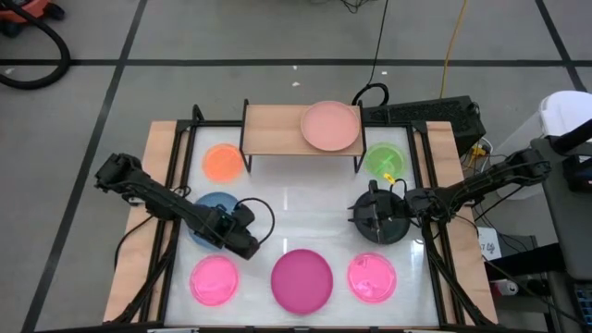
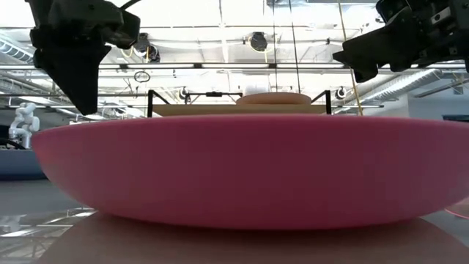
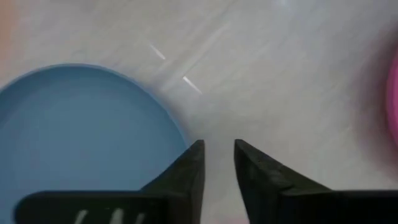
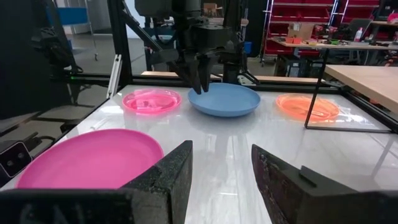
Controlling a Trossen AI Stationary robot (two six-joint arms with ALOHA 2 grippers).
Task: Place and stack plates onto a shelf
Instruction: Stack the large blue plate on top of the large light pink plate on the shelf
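Left gripper [image 3: 219, 163] fingers a narrow gap apart, tips down beside the blue plate [image 3: 74, 134] rim, arm bent low over the table, right gripper [image 4: 221, 171] fingers partly open above the black plate [image 1: 381, 222], salmon plate [image 1: 330, 126] on the shelf [image 1: 273, 129].

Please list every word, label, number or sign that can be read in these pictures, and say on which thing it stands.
No text can be read in any view.
Plates, shelf and both grippers: no print visible.
White tag beside the table's right edge in the high view: dark marks, too small to read.
Boxes on the far racks in the right wrist view: too blurred to read.
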